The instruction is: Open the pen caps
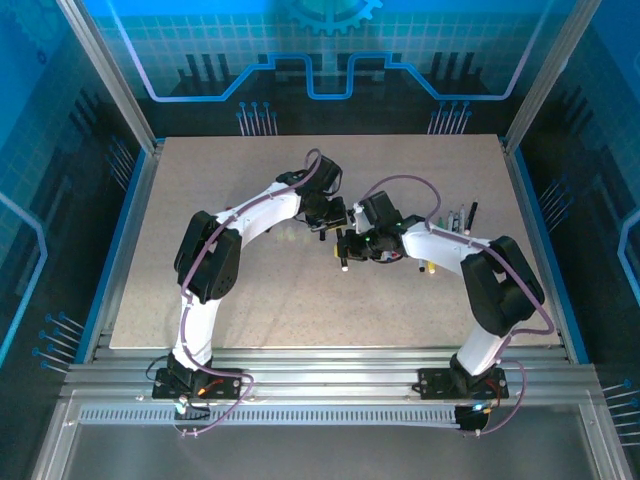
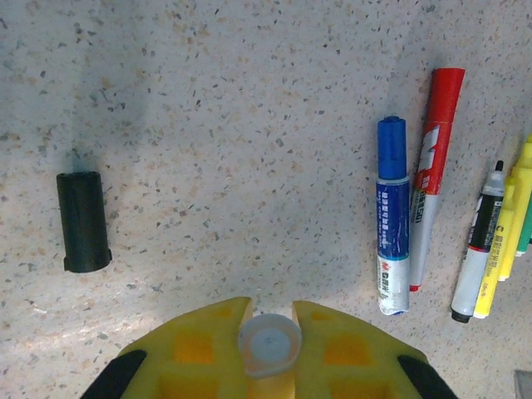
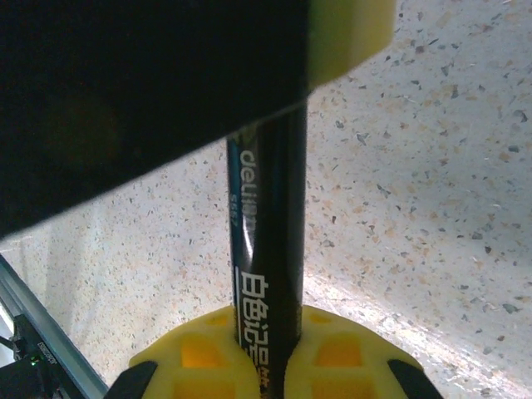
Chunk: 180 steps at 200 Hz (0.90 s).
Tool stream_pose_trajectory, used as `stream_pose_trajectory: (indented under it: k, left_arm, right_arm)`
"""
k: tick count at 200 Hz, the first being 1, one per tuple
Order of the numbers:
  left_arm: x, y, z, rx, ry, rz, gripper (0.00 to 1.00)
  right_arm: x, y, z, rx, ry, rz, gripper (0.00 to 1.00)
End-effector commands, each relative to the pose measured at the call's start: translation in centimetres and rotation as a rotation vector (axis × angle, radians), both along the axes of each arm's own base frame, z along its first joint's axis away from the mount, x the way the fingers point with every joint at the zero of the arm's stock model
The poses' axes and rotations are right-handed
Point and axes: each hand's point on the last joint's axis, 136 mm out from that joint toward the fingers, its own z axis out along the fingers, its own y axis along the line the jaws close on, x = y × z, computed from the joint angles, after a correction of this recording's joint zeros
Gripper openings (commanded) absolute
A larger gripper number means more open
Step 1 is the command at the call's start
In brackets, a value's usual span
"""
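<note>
Pen cap point(image 2: 83, 222) in black lies loose on its side on the counter point(image 2: 249, 125), well apart from the spare pens. Its long axis runs up and down the left wrist view, with the flared rim toward the lower edge. It was probably set there to keep it out of the working spot.

The right tool point(image 3: 268, 316) is clamped on a black pen point(image 3: 268, 241), its yellow fingers pressed against either side of the barrel. I take this as pinning the pen so the other arm can tug along its length. That pen's long axis runs straight up the right wrist view, from the fingers to under a dark body with a yellow pad. The dark body hides the far end, so I cannot tell whether that pen has its own cap on.

The left tool point(image 2: 269, 320) has its fingers together on a pale round piece point(image 2: 268, 345) seen end-on. Whether that is a cap or a barrel end is unclear.

A blue pen point(image 2: 391, 224) and a red pen point(image 2: 434, 158) lie just beside each other, roughly parallel. Their coloured ends point toward the top of that view, and they look parked aside for later.
</note>
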Motion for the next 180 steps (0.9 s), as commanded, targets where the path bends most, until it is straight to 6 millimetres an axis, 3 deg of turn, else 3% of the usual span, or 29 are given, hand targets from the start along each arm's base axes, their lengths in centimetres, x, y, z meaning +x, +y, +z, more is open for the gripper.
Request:
stream_pose_trajectory:
  k: [1,15,25,53,80,128,132,180]
  left_arm:
    - [3.0,2.3,1.6,0.076,-0.079,0.080,0.00]
    - [4.3,2.9,1.6,0.099,-0.084,0.096,0.00]
    - [5.0,2.9,1.7,0.102,-0.089,0.097,0.00]
    - [5.9,1.9,2.0,0.089,-0.090,0.088,0.00]
    - [5.3,1.2,2.0,0.079,-0.078,0.056,0.00]
    - [2.2,1.6,-1.3,0.154,0.000,-0.015,0.00]
    - [2.0,1.6,-1.6,0.156,0.008,-0.018,0.00]
    - [0.1,1.9,-4.7,0.234,0.048,-0.044,0.00]
  right_arm:
    - [-4.8,0.7,0.8,0.022,0.055,0.076,0.00]
    - [-7.8,0.6,0.9,0.015,0.072,0.109,0.00]
    - [-10.3,-0.1,-0.1,-0.006,0.111,0.121,0.00]
    - [-12.0,-1.5,-0.6,-0.023,0.128,0.079,0.00]
    - [-10.0,-3.9,-0.2,-0.083,0.076,-0.020,0.00]
    - [-4.2,-13.0,0.3,-0.381,-0.006,-0.236,0.00]
    - [-3.1,-13.4,1.1,-0.386,-0.027,-0.250,0.00]
    - [0.6,-18.0,0.5,-0.554,-0.023,-0.292,0.00]
